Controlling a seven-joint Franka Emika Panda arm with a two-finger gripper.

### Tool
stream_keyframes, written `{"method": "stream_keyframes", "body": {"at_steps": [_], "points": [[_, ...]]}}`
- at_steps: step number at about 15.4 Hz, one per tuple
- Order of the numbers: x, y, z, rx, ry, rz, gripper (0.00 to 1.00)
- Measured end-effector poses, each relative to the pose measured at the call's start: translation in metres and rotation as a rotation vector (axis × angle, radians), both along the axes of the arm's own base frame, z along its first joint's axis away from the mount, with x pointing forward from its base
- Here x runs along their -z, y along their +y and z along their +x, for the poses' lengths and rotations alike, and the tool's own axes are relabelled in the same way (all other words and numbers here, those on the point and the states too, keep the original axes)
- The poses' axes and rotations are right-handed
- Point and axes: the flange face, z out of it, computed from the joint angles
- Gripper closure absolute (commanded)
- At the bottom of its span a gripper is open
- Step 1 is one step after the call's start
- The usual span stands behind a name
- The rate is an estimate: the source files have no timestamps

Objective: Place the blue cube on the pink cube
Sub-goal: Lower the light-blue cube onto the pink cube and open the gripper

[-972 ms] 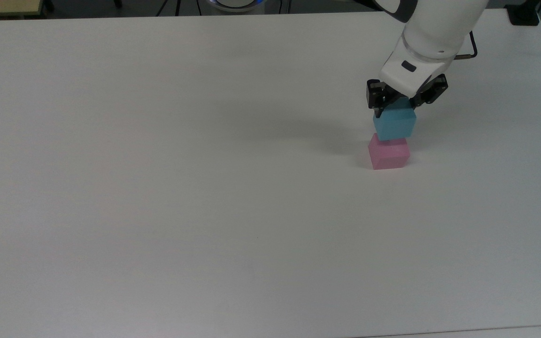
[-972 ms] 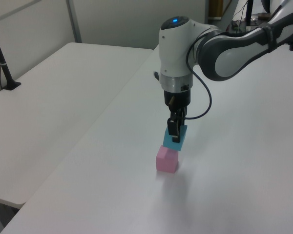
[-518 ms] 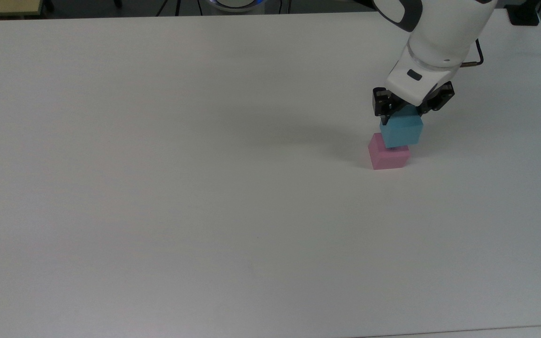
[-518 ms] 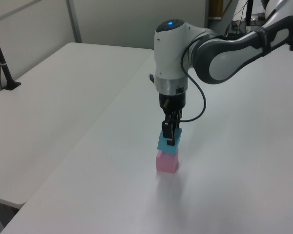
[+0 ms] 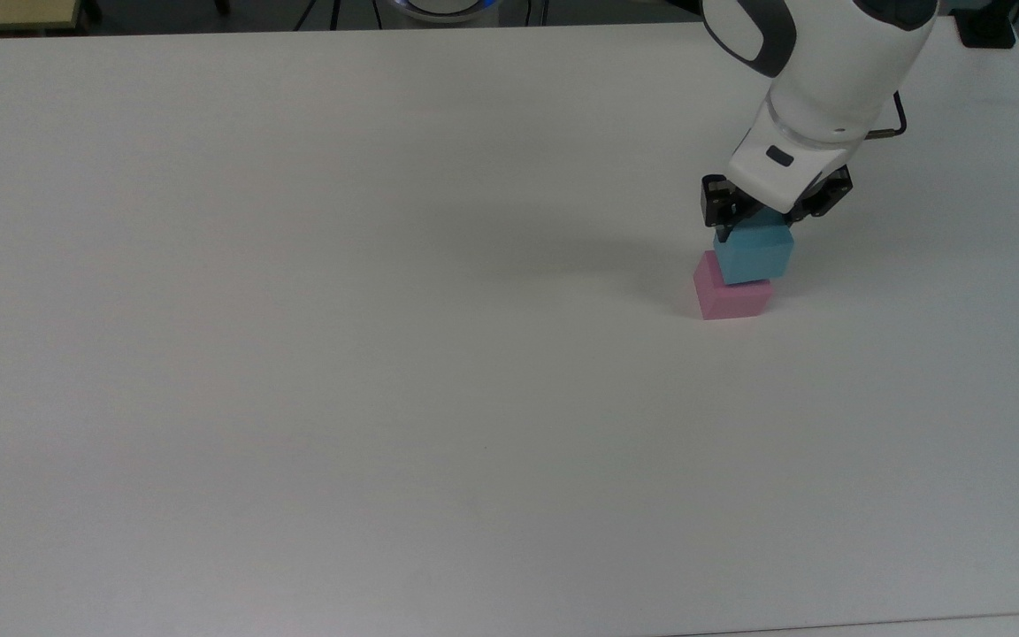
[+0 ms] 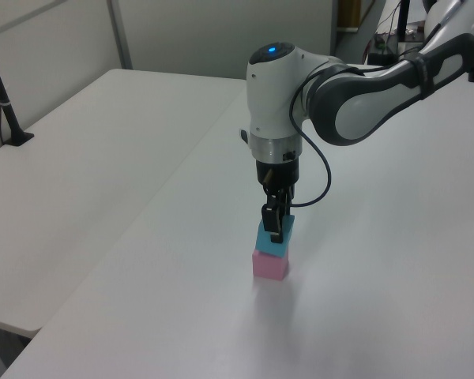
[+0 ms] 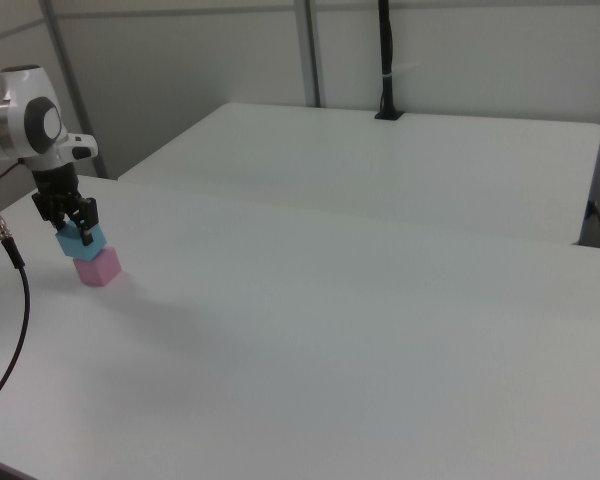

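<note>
gripper: we see the gripper (image 5: 754, 228) clamped on the blue cube (image 5: 753, 254), fingers down its two sides, pointing straight down from the white arm (image 6: 278, 106).
change: over the last second we saw the blue cube come down and shift toward the top view's right; a second ago it sat off the pink cube's top toward the far side in the top view, now it is over it.
blue cube: held, bottom face at or touching the top of the pink cube (image 5: 729, 297); we cannot tell if weight is already on it. In the left view the blue cube (image 6: 272, 238) sits stacked right on the pink cube (image 6: 269, 265), no gap visible.
alignment: not flush. In the top view the blue cube overhangs a bit to the top view's right and looks slightly rotated against the pink one.
pink cube: flat on the white table (image 5: 341, 310), in the right view (image 7: 98, 267) with the blue cube (image 7: 81, 238) above it.
meaning: we judge the placing is nearly done; what is left is letting go and lifting clear.
risk: we think the offset could tip or slide the top cube on release.
</note>
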Motion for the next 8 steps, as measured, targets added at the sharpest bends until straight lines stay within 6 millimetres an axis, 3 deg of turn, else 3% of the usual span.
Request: {"method": "stream_keyframes", "body": {"at_steps": [1,2,8], "points": [[0.0007,0.0,0.0001,0.0,0.0,-0.001,0.17],[0.0012,0.0,0.0002,0.0,0.001,-0.001,0.0],[0.0022,0.001,-0.0001,-0.004,-0.018,-0.029,0.0]]}}
